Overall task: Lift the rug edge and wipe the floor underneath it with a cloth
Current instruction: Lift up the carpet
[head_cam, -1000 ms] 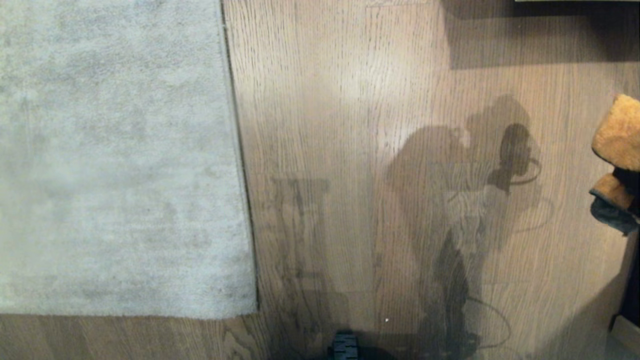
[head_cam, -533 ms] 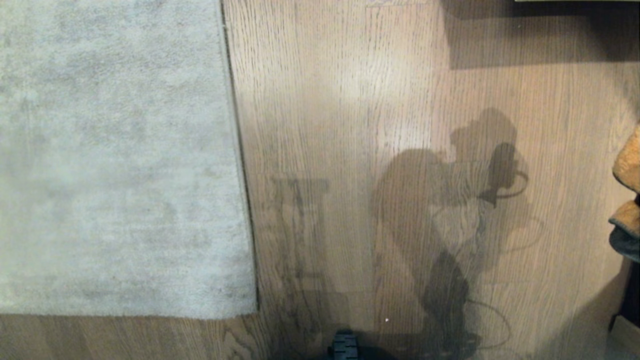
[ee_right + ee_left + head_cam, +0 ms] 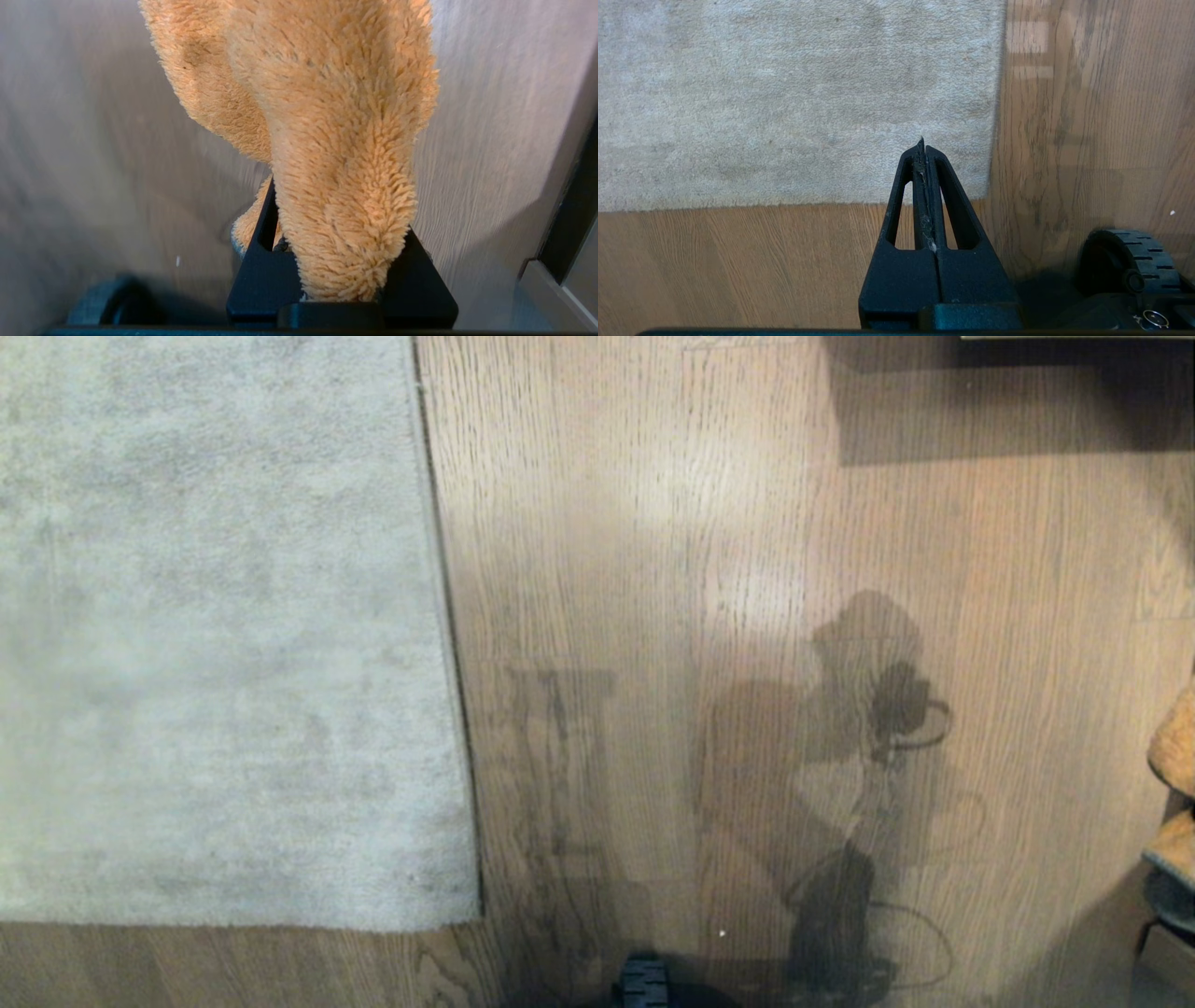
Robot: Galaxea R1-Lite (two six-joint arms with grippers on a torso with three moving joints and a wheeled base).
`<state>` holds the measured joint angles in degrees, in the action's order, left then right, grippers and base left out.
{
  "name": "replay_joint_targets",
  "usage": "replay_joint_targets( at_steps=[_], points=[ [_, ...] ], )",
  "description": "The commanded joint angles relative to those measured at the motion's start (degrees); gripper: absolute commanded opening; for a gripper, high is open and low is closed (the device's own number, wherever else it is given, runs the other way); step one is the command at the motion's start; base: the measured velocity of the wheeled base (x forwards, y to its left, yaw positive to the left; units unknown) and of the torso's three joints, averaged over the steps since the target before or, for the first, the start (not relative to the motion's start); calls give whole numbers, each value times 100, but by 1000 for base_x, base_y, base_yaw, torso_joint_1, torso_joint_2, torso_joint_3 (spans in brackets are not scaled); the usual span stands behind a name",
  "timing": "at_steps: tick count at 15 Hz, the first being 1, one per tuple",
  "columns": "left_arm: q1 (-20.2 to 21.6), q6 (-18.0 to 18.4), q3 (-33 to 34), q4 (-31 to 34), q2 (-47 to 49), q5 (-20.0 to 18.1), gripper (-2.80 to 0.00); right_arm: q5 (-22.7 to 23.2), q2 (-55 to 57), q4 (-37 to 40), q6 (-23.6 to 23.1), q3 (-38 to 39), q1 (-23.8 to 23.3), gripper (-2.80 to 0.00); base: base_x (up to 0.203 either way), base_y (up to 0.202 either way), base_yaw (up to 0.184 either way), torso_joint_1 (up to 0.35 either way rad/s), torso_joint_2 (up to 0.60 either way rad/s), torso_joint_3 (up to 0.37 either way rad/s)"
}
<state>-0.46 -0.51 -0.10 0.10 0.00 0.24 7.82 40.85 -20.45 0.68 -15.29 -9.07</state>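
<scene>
Though bunched, the cloth [image 3: 336, 140] between the right pincer's [image 3: 341, 280] jaws.

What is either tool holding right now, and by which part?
The right tool grips the cloth by a bunched end. The left tool is shut and empty.

- Rug [image 3: 215, 635]: pale grey-beige, short mottled pile; lay flat, filling the left part of the view.
- Rug edge [image 3: 448, 644]: straight thin border down the rug's right side, flat against the floor, ending at a near corner.
- Floor [image 3: 653, 523]: brown wood-grain planks with a light sheen; carried dark shadows at centre-right and across the far right.
- Cloth [image 3: 1174, 775]: mustard-tan, fluffy, a greyer bit below; only partly visible at the right margin.
- Black ribbed part [image 3: 644, 982]: at the near margin, mostly cut off.
</scene>
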Motion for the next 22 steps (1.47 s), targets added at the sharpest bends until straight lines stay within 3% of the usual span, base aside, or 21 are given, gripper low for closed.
replay_joint_targets(
  at_steps=[1,7,13,17,22],
  points=[
    [2,-2,1,-1,0,2,-280,1,-808,398,-137,114,270,-280,0,0,0,0,0,0],
    [2,-2,1,-1,0,2,-280,-8,-2477,1377,-228,288,652,-280,0,0,0,0,0,0],
    [2,-2,1,-1,0,2,-280,-27,-3954,1567,-686,848,898,-280,0,0,0,0,0,0],
    [2,-2,1,-1,0,2,-280,-310,-4085,1147,-883,1513,916,-280,0,0,0,0,0,0],
    [2,-2,1,-1,0,2,-280,-325,-4085,1802,-975,1529,916,-280,0,0,0,0,0,0]
  ],
)
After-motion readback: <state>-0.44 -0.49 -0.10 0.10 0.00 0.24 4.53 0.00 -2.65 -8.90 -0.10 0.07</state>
